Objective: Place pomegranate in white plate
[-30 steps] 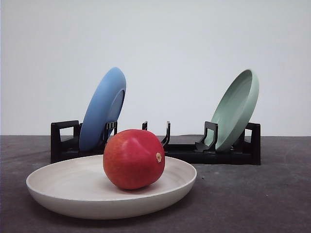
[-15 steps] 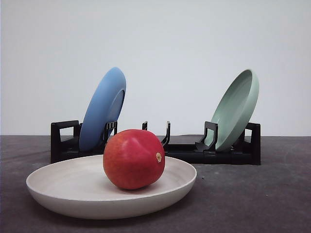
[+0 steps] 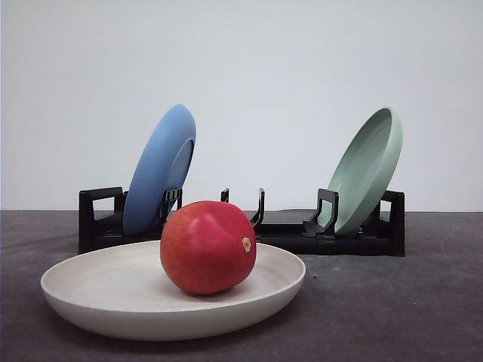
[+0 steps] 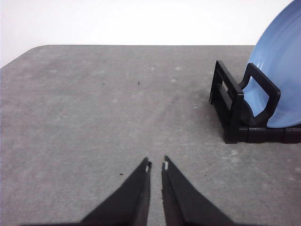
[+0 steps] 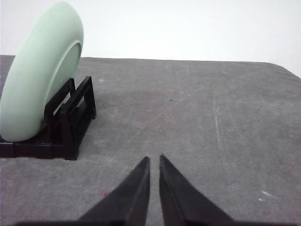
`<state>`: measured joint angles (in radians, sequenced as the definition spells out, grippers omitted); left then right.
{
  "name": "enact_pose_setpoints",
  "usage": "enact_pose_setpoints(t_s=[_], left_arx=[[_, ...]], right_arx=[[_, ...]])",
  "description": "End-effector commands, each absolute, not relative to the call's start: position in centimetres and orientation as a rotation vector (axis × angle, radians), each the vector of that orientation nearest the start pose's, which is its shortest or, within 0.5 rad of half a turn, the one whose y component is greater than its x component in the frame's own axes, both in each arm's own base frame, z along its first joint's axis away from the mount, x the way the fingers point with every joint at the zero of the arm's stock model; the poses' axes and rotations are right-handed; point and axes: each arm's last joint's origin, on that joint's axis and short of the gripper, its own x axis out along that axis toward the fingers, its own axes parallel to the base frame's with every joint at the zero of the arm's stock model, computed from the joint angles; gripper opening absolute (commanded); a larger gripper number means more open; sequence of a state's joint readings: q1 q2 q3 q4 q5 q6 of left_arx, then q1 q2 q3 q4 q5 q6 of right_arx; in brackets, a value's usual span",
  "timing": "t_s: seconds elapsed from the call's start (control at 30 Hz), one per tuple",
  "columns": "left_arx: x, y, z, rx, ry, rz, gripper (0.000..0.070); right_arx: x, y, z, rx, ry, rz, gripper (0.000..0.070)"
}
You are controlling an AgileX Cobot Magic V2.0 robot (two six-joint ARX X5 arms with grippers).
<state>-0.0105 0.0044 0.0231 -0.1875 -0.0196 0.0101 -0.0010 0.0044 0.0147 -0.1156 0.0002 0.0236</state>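
Observation:
The glossy red pomegranate [image 3: 207, 246] rests inside the wide white plate [image 3: 90, 290] at the front left of the table, its tan stem spot facing right. Nothing holds the fruit. In the left wrist view my left gripper [image 4: 156, 164] is shut, its black fingers nearly touching above bare grey table, with nothing between them. In the right wrist view my right gripper [image 5: 154, 158] is likewise shut and holds nothing, hovering over bare table.
A black dish rack [image 3: 287, 235] stands behind the white plate. A blue plate [image 3: 160, 168] leans in its left end and a pale green plate [image 3: 367, 170] in its right end. The blue plate [image 4: 282, 70] appears in the left wrist view and the green plate [image 5: 40, 73] in the right.

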Motion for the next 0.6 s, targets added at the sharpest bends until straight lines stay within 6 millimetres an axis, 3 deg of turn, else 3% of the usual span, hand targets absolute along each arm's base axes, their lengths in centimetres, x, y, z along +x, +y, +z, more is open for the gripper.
enact_pose_setpoints(t_s=[0.0,0.57], left_arx=[[9.56,-0.04,14.94,0.013,0.178,0.006,0.0026],[9.56,-0.04,14.93,0.013,0.178,0.006,0.0026]], right_arx=[[9.68,-0.02,15.69,0.035,0.097,-0.004,0.0033],[9.68,-0.02,15.69,0.036,0.097,-0.004,0.0033]])
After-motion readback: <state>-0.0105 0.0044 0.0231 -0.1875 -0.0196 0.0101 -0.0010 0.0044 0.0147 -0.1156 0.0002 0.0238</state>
